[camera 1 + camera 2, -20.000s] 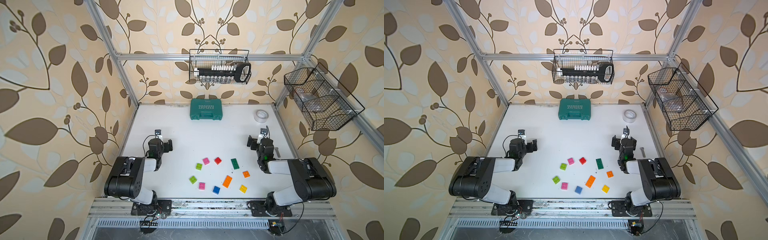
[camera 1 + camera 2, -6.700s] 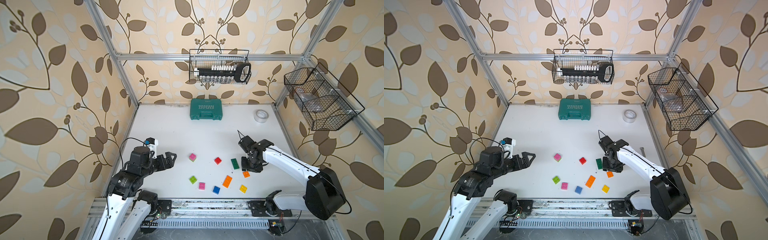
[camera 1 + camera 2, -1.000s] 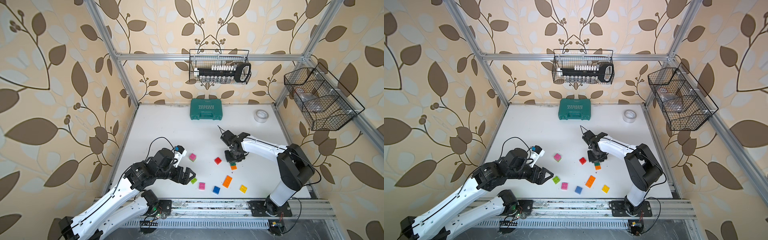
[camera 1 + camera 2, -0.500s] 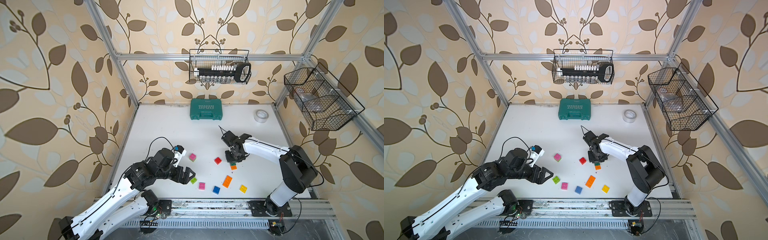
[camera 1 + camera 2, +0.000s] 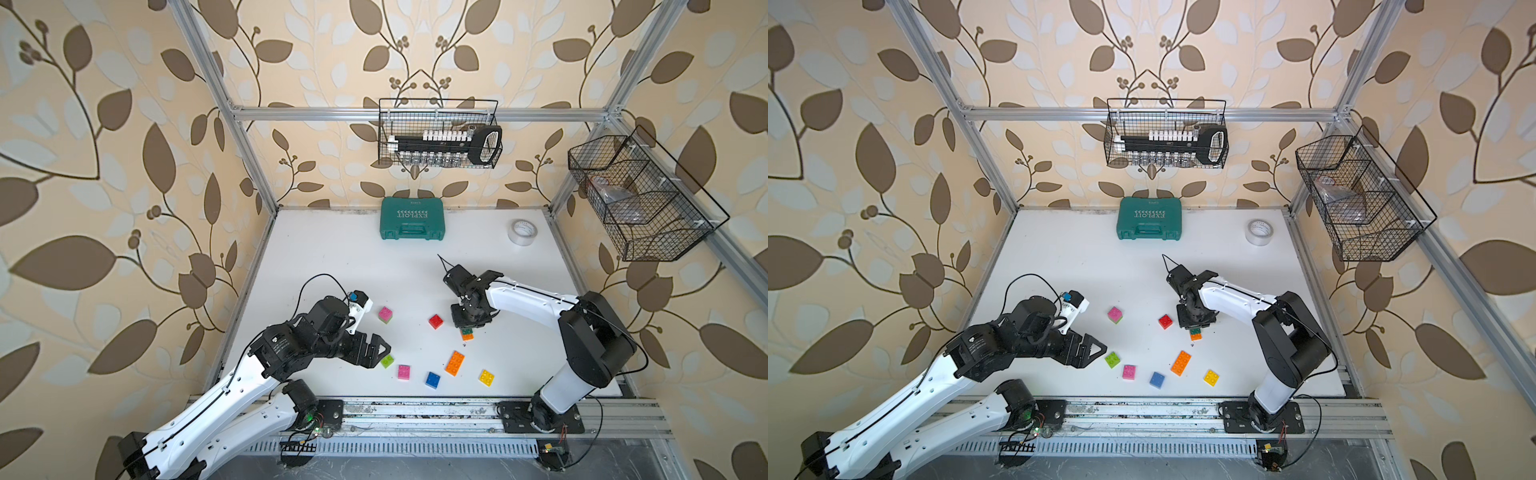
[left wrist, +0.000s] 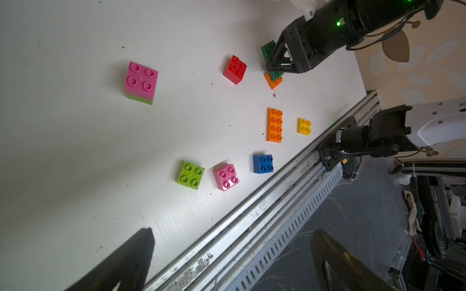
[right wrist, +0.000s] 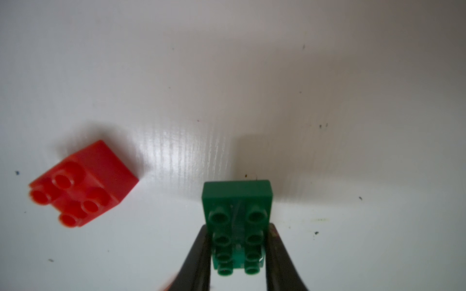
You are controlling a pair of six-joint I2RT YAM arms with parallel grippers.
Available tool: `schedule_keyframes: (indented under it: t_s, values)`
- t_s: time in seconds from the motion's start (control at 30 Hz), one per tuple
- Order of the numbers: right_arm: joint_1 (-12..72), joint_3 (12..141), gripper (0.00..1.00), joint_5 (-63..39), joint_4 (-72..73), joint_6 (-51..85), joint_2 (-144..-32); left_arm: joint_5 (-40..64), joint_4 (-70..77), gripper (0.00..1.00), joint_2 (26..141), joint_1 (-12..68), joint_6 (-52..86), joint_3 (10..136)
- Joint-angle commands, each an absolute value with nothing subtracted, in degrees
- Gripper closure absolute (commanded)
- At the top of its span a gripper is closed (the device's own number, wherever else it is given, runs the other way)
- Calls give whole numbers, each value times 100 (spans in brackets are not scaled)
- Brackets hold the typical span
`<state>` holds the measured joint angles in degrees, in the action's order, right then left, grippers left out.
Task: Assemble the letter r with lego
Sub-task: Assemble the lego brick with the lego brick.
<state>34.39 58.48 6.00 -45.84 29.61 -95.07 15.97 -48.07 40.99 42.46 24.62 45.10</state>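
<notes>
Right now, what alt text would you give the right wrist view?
The right gripper holds a long dark green lego brick between its jaws, studs toward the camera. A red square brick lies apart from it on the white table.

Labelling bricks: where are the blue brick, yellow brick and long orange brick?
blue brick (image 5: 432, 380): in a top view, studded top
yellow brick (image 5: 486, 377): in a top view, studded top
long orange brick (image 5: 455, 363): in a top view, middle studs

A robotics lab test cell: aluminium frame (image 5: 415, 113), wallpapered panels (image 5: 104, 166), white desk (image 5: 332, 257), robot arms (image 5: 528, 297) bolted to a rail (image 5: 415, 420).
</notes>
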Motion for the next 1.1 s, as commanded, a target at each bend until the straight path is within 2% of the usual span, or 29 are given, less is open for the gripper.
schedule_keyframes:
  t_s: [0.0, 0.4, 1.07]
  values:
    - [3473, 5728, 100, 701, -4595, 3055, -9352, 1501, -4825, 1, 4070, 4291, 2501, 4570]
    - [3511, 5349, 100, 650, -4071, 3082, -9519, 1465, -4825, 1, 4025, 4299, 2509, 4570]
    - [3717, 4933, 100, 1187, -3915, 3351, -9223, 1427, -4834, 1, 3999, 4289, 2506, 4570]
